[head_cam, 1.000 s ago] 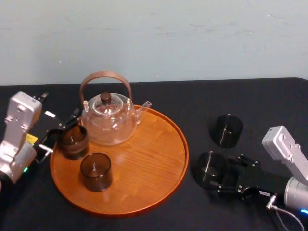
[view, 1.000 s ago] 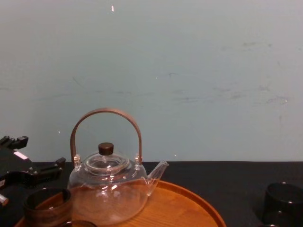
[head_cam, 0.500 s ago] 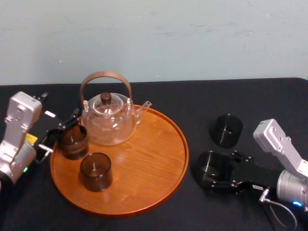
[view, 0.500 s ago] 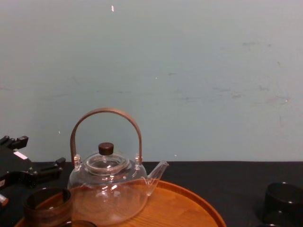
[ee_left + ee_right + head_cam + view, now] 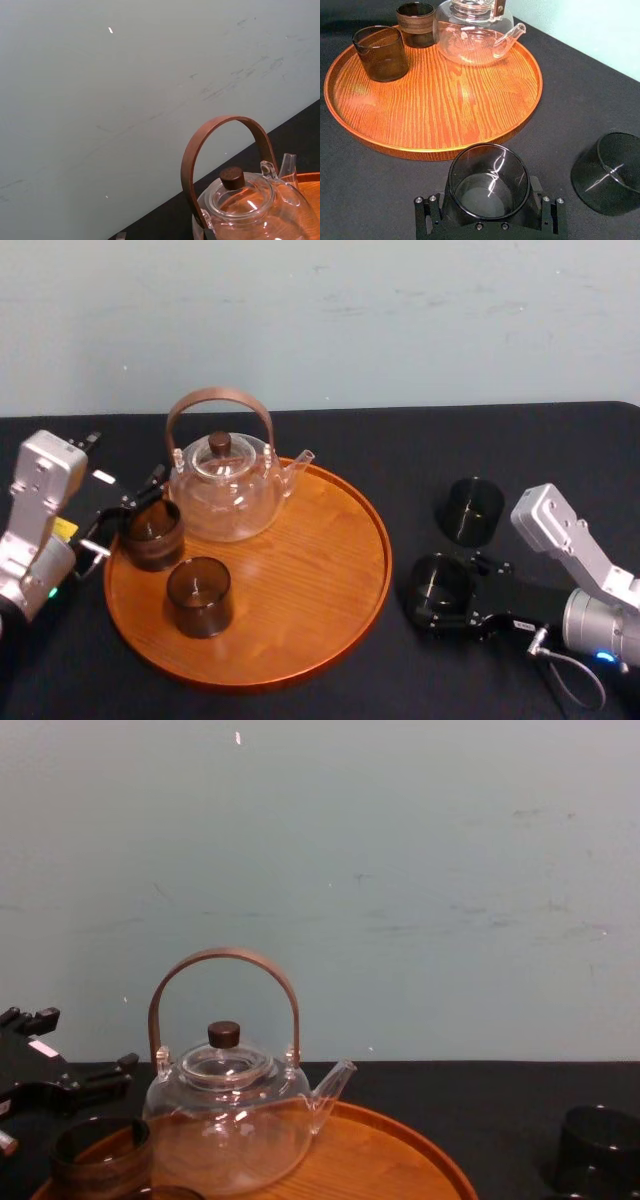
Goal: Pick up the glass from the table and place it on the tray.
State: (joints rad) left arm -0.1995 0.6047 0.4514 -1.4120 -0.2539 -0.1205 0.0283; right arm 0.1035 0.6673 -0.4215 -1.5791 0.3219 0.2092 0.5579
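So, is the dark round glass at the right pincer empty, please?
Empty: the dark round glass shows a bare bottom, no liquid.

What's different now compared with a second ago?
The right gripper has slid toward the tray and now reaches round the nearer dark glass, which still stands on the table. The left gripper, teapot and farther glass have not moved.

Reaching in low and level from the right with the right pincer (image 5: 432, 592), pointed leftward, its black body ahead of the pale right wrist (image 5: 560, 535), slanted up and back. Parked at the far left with the left pincer (image 5: 135, 508), aimed rightward, fingers (image 5: 155, 480) spread wide, under the upright pale left wrist (image 5: 45, 480).
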